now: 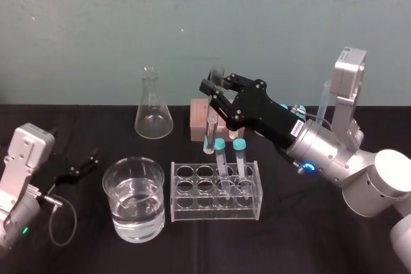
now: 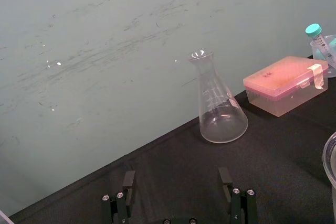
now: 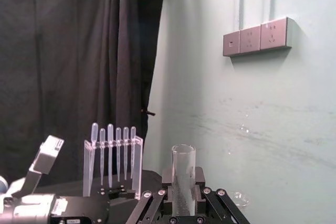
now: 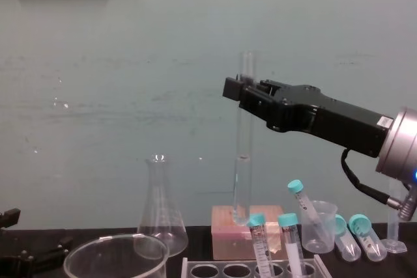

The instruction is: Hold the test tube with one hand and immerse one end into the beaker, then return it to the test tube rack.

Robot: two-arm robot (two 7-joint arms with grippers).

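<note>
The right gripper (image 4: 242, 90) clamps the test tube (image 4: 244, 161) upright just behind the rack (image 1: 183, 213). The left gripper (image 2: 177, 182), fingers spread, rests at the bench's (image 1: 308, 235) left edge. The wrist label (image 1: 297, 128) is unreadable.

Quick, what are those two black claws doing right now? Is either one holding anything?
Left black two-fingered gripper: open, holding nothing.
Right black two-fingered gripper: closed on the long slender clear glass test tube, held upright.

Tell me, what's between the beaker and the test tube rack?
Nothing: only bare black table separates the beaker and the test tube rack, in the head view.
</note>
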